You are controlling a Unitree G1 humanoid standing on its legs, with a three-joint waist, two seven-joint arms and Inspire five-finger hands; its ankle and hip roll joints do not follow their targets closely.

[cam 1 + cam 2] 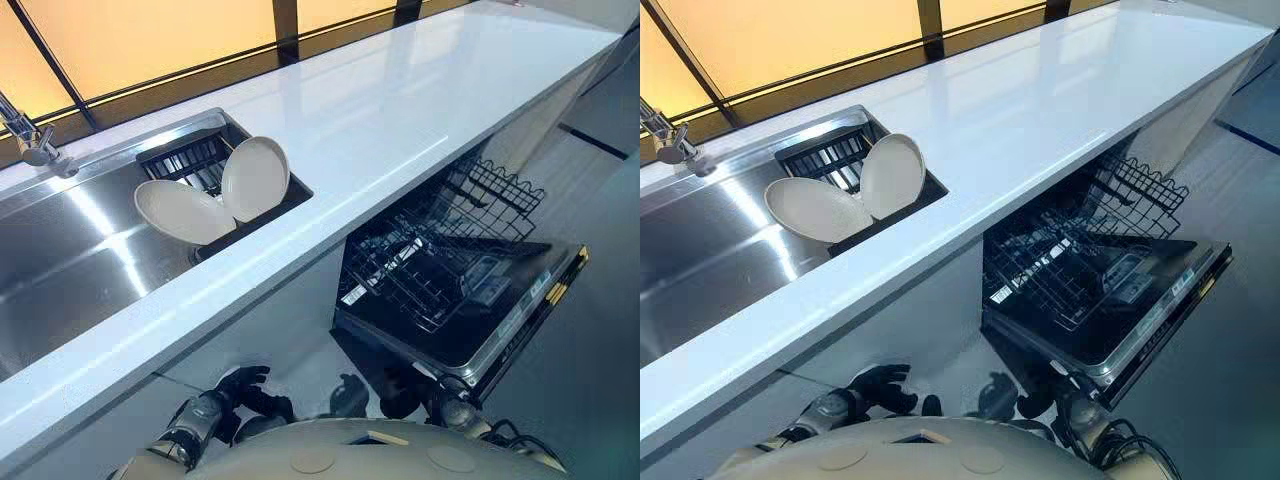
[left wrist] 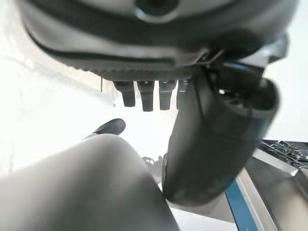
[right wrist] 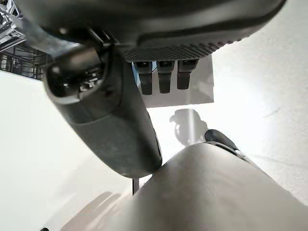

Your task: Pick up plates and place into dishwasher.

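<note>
Two plates (image 1: 255,178) lean together in dark rack (image 1: 185,160) at right end of sink (image 1: 70,250), untouched. Left hand (image 1: 238,385) low below tabletop (image 1: 400,110) edge, fingers loose, empty. Plates at its 12 o'clock, so left likely nearer. Right hand (image 3: 106,120) also slack, empty. Dishwasher (image 1: 480,310) open, 4 o'clock from plates.

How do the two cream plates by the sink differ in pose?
The left cream round plate leans far back, nearly flat, on the steel basin's side; the right cream round plate stands much steeper, further over the black wire rack. The left plate shows as a wide oval, the right as a tall one. Both are plain, look alike and meet at their edges.
</note>
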